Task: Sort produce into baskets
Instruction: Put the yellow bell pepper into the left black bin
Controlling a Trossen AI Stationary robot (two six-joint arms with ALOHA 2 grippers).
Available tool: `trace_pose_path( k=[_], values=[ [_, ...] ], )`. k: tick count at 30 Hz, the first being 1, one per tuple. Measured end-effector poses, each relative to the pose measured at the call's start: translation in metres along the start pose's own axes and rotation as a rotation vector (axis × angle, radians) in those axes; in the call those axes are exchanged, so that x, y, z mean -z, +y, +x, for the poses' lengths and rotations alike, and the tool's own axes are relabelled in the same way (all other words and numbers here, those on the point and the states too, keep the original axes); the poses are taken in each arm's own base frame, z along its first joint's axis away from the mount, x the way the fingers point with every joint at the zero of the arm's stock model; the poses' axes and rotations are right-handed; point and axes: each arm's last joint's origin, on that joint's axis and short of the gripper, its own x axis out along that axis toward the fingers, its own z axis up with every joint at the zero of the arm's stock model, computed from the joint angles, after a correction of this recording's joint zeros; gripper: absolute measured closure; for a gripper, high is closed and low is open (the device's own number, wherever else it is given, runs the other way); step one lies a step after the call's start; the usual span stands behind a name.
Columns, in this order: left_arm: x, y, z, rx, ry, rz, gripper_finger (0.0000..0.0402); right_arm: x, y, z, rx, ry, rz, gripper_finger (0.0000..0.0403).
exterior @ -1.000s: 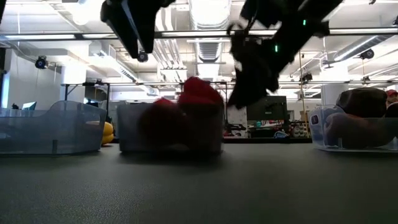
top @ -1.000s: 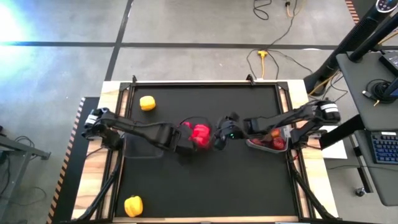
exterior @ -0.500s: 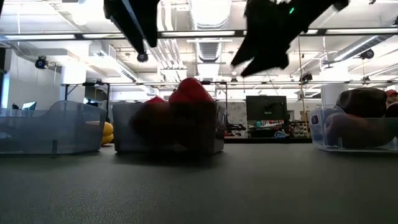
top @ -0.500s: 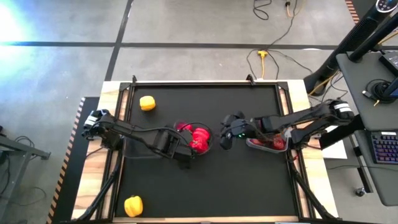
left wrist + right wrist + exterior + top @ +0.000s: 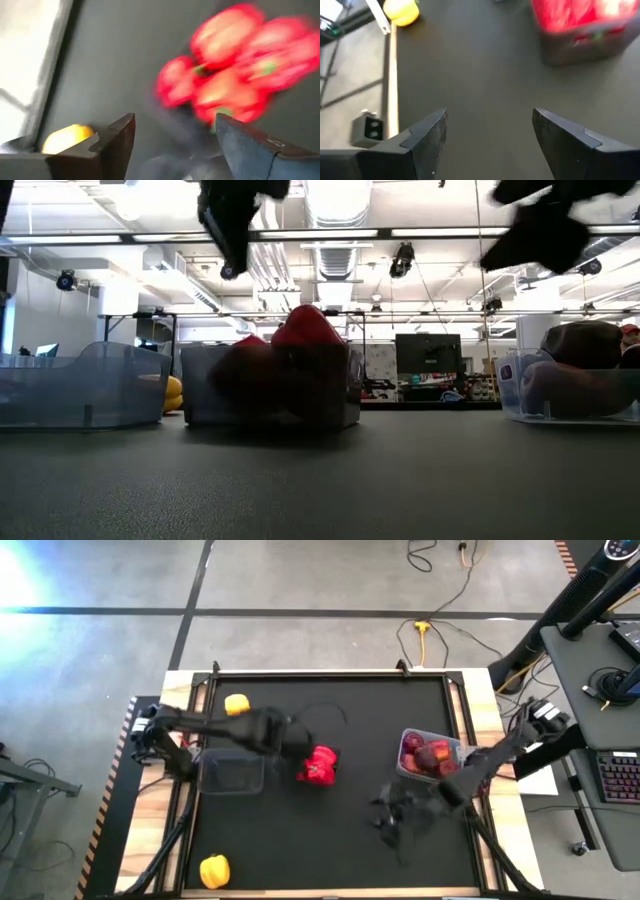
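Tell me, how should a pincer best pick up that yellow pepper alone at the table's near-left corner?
Probably straight down from above, closing across the yellow pepper's rounded middle. It sits apart on the black mat, nothing crowding it, so either side is free.

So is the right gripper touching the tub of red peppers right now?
Apart. In the high view the right gripper is over bare mat, well clear of the tub of red peppers; its wrist view shows open, empty fingers with the tub far ahead.

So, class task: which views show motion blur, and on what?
High view: the right gripper smears near the table's front. Left wrist view: the red peppers streak. Low view: the pepper basket is soft and dim against bright ceiling lights.
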Motion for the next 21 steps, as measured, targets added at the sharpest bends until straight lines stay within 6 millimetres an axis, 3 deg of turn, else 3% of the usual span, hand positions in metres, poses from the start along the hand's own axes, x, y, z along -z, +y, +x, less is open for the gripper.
trace_pose_path(
  k=[5, 11, 15, 21],
  values=[
    [0.008, 0.061, 0.021, -0.106, 0.245, 0.11, 0.0167, 0.038, 0.026, -0.003, 0.002, -0.05, 0.121, 0.0107],
    [0.027, 0.117, 0.062, -0.113, 0.389, 0.157, 0.0176, 0.074, 0.047, 0.0, -0.072, 0.017, 0.332, 0.0087],
    [0.048, 0.149, 0.081, -0.116, 0.495, 0.179, 0.0152, 0.096, 0.059, 0.012, -0.125, 0.034, 0.438, 0.0083],
    [0.079, 0.18, 0.096, -0.037, 0.615, 0.119, 0.0077, 0.114, 0.066, 0.041, -0.199, 0.074, 0.533, 0.0091]
  ],
)
